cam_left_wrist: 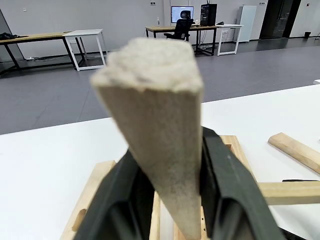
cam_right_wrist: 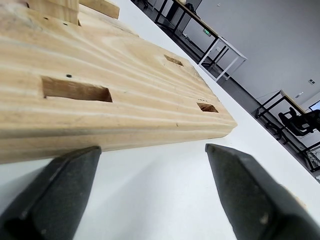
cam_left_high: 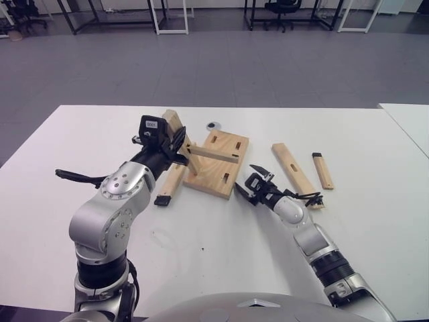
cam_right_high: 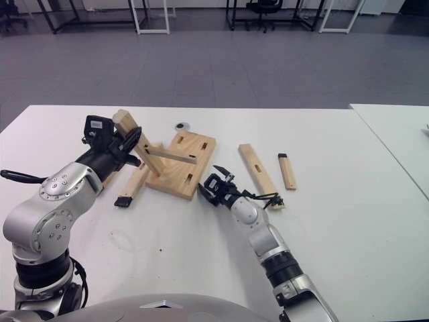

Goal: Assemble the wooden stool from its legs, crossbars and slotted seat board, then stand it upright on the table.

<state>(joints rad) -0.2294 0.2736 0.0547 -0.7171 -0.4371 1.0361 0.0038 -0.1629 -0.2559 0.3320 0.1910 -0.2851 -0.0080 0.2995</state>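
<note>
Nearest us, our right gripper [cam_left_high: 248, 180] sits spread beside the seat board's [cam_left_high: 216, 177] near edge, likely to brace it, while our left gripper [cam_left_high: 175, 143] pinches a leg [cam_left_high: 172, 121] tilted at its left side.

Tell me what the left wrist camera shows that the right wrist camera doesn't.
Left wrist view: the left claw shut on a wooden leg, cut end facing the camera, and a loose wooden piece lying farther off. Right wrist view: the right claw open, low over the table, just short of the seat board, its slots seen close. Shared: the slotted seat board and the white table.
</note>
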